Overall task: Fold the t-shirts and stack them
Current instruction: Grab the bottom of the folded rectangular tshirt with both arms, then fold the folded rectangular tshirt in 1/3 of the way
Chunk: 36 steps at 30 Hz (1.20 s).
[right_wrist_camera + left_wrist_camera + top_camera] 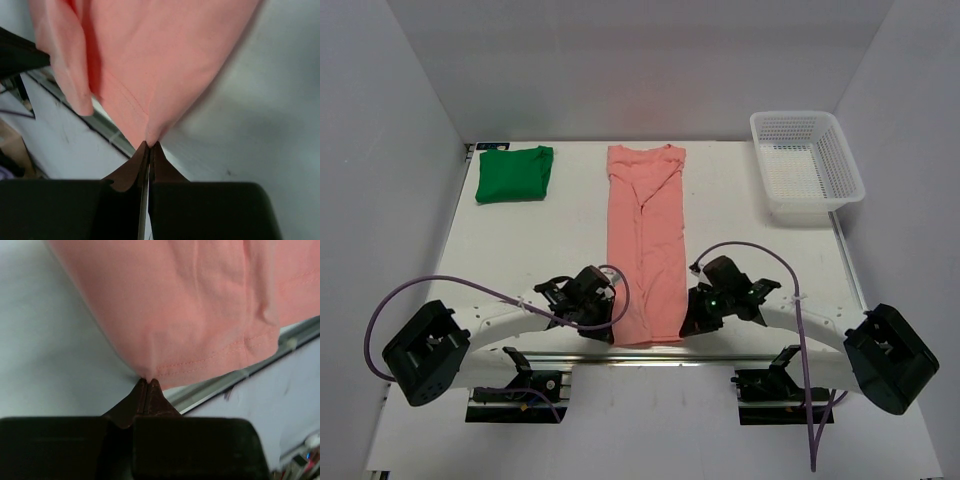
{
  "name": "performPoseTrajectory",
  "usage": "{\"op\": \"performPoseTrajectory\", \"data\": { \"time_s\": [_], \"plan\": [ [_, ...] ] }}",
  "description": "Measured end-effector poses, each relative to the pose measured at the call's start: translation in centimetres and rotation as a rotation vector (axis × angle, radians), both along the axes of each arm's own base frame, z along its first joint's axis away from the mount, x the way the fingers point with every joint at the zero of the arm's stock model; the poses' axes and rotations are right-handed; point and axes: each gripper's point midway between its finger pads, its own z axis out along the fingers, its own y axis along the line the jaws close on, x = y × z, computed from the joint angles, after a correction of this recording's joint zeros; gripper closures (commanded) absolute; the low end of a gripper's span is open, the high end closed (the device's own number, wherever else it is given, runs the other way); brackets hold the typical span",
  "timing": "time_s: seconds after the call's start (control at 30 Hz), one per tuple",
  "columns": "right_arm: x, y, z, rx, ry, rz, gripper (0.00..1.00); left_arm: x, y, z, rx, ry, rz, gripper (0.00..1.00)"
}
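Left hand [148, 382], right hand [150, 145] each pinching hem corner of long, narrow-folded salmon-pink shirt [645, 250].

This is a robotics lab cell, a staged test booth and not a home or shop. A plain white surface [520, 250] is boxed in by bare white panels [380, 150] on the left, back and right of the frame. A left arm [495, 322] and a right arm [810, 318], both black and white, are bolted to a metal rail [650, 357] near the bottom edge, with purple cables [450, 280] looping loose. Props lie well apart: a green t-shirt [514, 173] upper left, a salmon-pink t-shirt [645, 240] at the centre, a white mesh basket [798, 116] upper right.
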Motion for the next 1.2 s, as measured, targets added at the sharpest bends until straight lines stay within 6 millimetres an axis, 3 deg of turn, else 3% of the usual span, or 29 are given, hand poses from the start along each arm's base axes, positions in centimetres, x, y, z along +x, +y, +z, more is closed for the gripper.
{"op": "performPoseTrajectory", "data": {
  "time_s": [0.13, 0.27, 0.4, 0.53, 0.8, 0.97, 1.2],
  "plan": [
    [-2.7, -0.9, -0.4, -0.017, 0.085, 0.04, 1.0, -1.9, 0.4, 0.1, 0.026, 0.071, -0.067, 1.0],
    [-4.1, -1.6, -0.2, -0.02, 0.105, 0.05, 1.0, -2.8, 0.3, 0.8, 0.034, 0.103, -0.106, 1.0],
    [-3.5, -1.7, -0.1, -0.033, 0.07, 0.038, 1.0, -1.8, -0.2, 1.8, 0.033, 0.069, -0.1, 1.0],
    [-2.3, -1.4, -0.1, -0.052, 0.034, 0.023, 1.0, 0.5, -1.2, 3.5, 0.031, -0.014, -0.063, 1.0],
    [4.2, 0.3, 3.4, -0.074, -0.182, -0.08, 1.0, 6.4, -1.7, 6.7, 0.062, -0.204, 0.11, 1.0],
    [9.1, 0.5, 6.1, -0.114, -0.339, -0.175, 1.0, 10.9, -1.6, 9.0, 0.131, -0.33, 0.23, 0.98],
    [14.3, 0.7, 8.2, -0.184, -0.446, -0.243, 1.0, 16.8, -0.8, 11.2, 0.267, -0.45, 0.341, 0.97]
  ]
}}
